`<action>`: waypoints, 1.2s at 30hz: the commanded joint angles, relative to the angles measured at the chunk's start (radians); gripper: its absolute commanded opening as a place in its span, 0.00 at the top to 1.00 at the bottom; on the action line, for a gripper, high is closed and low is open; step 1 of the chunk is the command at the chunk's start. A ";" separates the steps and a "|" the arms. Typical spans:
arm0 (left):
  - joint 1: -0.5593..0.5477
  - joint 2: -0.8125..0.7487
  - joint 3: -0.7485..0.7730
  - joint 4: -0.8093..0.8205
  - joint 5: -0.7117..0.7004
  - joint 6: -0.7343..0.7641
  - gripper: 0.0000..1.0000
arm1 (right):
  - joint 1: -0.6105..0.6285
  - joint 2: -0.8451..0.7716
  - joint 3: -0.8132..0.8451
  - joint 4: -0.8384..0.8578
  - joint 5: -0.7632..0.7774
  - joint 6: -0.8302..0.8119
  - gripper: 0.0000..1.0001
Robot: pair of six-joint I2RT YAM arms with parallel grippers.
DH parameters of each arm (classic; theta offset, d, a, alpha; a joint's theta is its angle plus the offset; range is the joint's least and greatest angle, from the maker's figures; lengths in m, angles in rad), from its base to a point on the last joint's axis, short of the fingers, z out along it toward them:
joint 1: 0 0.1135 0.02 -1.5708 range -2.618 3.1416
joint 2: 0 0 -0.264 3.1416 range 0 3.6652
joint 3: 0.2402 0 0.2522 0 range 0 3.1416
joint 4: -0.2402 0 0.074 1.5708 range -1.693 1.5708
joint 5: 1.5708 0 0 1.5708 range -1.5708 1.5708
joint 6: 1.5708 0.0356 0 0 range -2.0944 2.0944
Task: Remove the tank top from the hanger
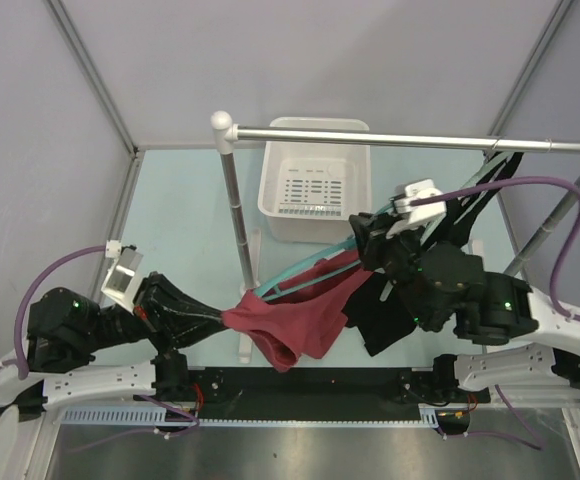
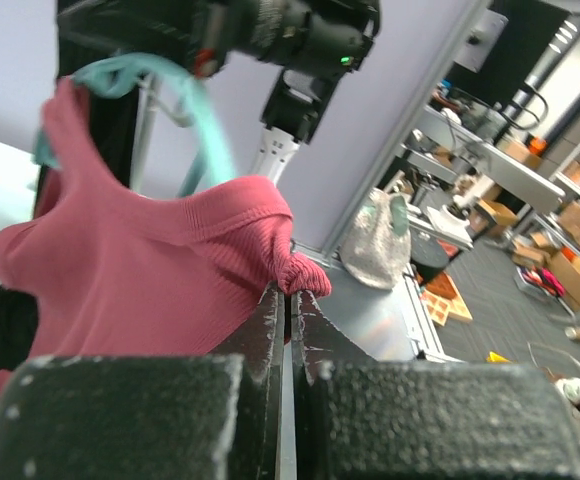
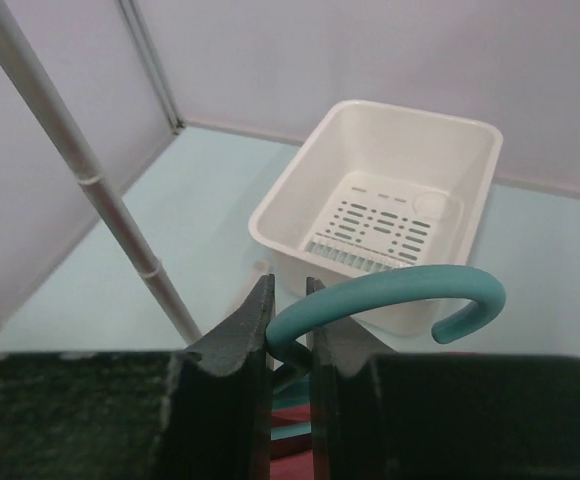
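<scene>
Item: tank top [image 2: 140,270], draped on the teal hanger [image 3: 400,290], in mid-air between the arms. We are pinching its upper side, by the armhole, in the fully closed left gripper [image 2: 290,297]. We are clamping the hanger neck in the right gripper [image 3: 288,292]. Risk: a strap snagging on the hanger arm, or the fabric slipping free.

Nothing legible found in any view: no text, label, brand, number or sign. The marks on the basket [image 1: 315,190] floor are slots, not characters.

One red ribbed tank top [image 1: 290,325], one teal plastic hanger [image 1: 300,273], one white perforated plastic basket [image 1: 315,126], one silver metal clothes rail [image 1: 410,139], one black cloth [image 1: 378,318] — and two black pincers, my left pincer [image 1: 221,320], my right pincer [image 1: 362,240]
</scene>
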 commanded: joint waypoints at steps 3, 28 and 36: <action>-0.003 -0.063 -0.041 -0.001 -0.138 -0.043 1.00 | -0.012 -0.166 -0.061 0.145 -0.032 0.137 1.00; 0.073 0.636 0.235 -0.249 -0.407 0.028 1.00 | -0.009 -0.275 -0.052 0.165 -0.526 0.354 1.00; 0.073 0.566 -0.197 -0.038 -0.191 -0.175 0.75 | -0.010 -0.336 -0.038 0.126 -0.469 0.300 1.00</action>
